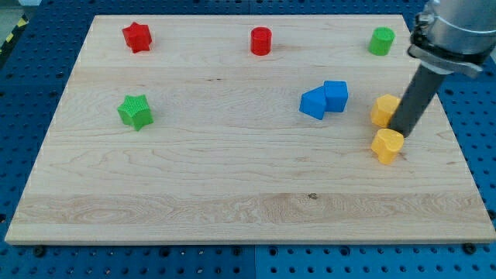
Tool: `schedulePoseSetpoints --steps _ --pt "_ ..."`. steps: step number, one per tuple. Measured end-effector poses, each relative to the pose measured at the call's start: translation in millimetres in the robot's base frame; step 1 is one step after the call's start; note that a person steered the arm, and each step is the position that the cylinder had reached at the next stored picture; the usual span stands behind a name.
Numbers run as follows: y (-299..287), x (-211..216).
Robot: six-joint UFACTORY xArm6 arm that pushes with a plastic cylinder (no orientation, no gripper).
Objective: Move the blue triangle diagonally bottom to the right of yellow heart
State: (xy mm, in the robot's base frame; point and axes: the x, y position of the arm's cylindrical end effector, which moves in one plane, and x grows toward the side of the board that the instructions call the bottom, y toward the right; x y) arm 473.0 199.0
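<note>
Yellow heart (387, 145) touches my tip (402, 133); blue triangle (313, 103) apart.

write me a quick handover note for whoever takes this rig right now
My tip sits between the two yellow blocks at the view's right, right above the yellow heart and beside the other yellow block.
The blue triangle lies left of them, touching a blue block, apart from my tip.
Done: nothing visible yet; the triangle is up-left of the heart.
Left: get my tip around to the triangle's upper left side and push it down and right, past the heart, probably skirting the heart so it stays put.
</note>
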Motion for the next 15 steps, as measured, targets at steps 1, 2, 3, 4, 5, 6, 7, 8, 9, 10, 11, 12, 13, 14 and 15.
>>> schedulePoseSetpoints --steps 1,2,3,4,5,6,7,8,9,10,11,12,13,14,15 --pt "-58 4" --pt "-110 9" --pt "-143 -4" --pt "-179 -48" --pt "-174 -97" --pt "-132 -106" --pt "-94 -84" --pt "-92 -32" --pt "-93 23" --pt "-109 24" --pt "-148 9" --pt "-181 10" --pt "-163 43" --pt "-111 55" --pt "-45 56"
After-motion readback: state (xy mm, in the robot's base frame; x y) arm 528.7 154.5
